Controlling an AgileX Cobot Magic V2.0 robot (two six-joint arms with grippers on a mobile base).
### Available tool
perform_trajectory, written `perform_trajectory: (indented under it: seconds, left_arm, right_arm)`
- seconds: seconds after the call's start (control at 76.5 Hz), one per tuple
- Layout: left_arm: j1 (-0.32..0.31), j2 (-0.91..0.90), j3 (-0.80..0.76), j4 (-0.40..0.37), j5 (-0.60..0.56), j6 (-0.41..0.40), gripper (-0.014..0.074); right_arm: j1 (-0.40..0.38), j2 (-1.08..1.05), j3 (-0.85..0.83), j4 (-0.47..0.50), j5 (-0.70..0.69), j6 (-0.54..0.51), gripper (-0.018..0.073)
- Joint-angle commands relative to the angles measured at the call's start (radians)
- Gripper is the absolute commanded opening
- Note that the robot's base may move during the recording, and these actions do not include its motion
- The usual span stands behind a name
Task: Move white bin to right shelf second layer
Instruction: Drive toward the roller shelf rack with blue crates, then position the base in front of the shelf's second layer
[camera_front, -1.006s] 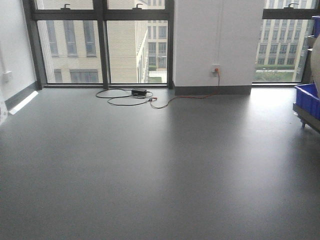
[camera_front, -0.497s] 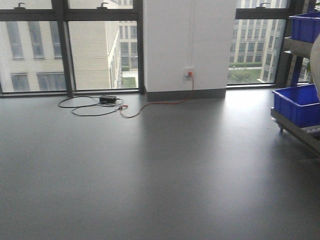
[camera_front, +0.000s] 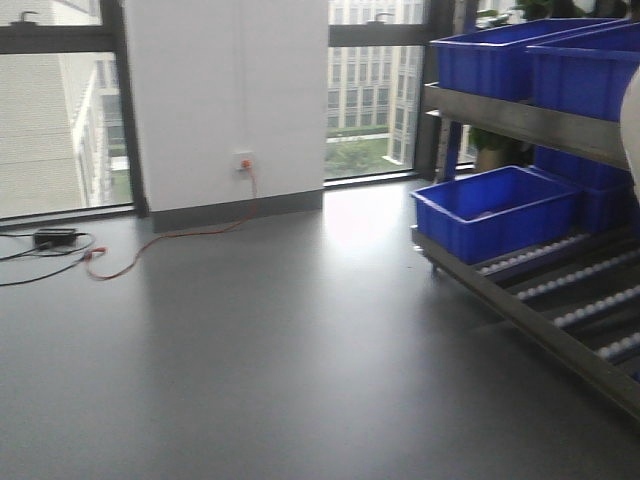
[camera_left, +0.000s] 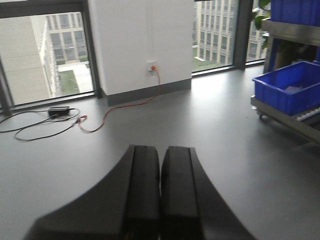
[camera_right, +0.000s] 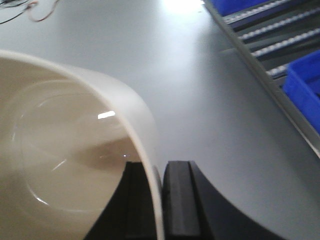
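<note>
Gripping the white bin by one wall only, my right claw is closed down to the thickness of that wall, one finger inside the mouth and one outside. The tub hangs tilted beside the claw, above the grey floor; the front view catches only a sliver of it at the right edge. My left claw is fully closed with nothing between its fingers.

The right shelf second layer, as I read it the roller-lined level, lies ahead to my right and well apart from the bin.

My worries, as judgements:
- The wall is glossy and the pinch is narrow, so a sharp turn or stop of the base could make the tub swivel or slide out.
- A blue crate sits on that level and the steel rail of the level above overhangs it. A tilted bin brought in too high or too far left could knock either.
- The rails slope and the rollers turn freely, so a bin released carelessly may coast down or tip.
</note>
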Motion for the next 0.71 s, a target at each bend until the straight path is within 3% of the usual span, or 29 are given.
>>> perform_trajectory:
  seconds: [0.0,0.693]
  left_arm:
    - [-0.001,-0.016,0.037,0.000,-0.087,-0.005,0.0085]
    - [-0.001,-0.016,0.037,0.000,-0.087,-0.005,0.0085]
  right_arm:
    - [-0.004,0.006,-0.031,0.009,-0.086,-0.004,0.0048]
    - [-0.004,0.006,-0.031,0.009,-0.086,-0.004,0.0048]
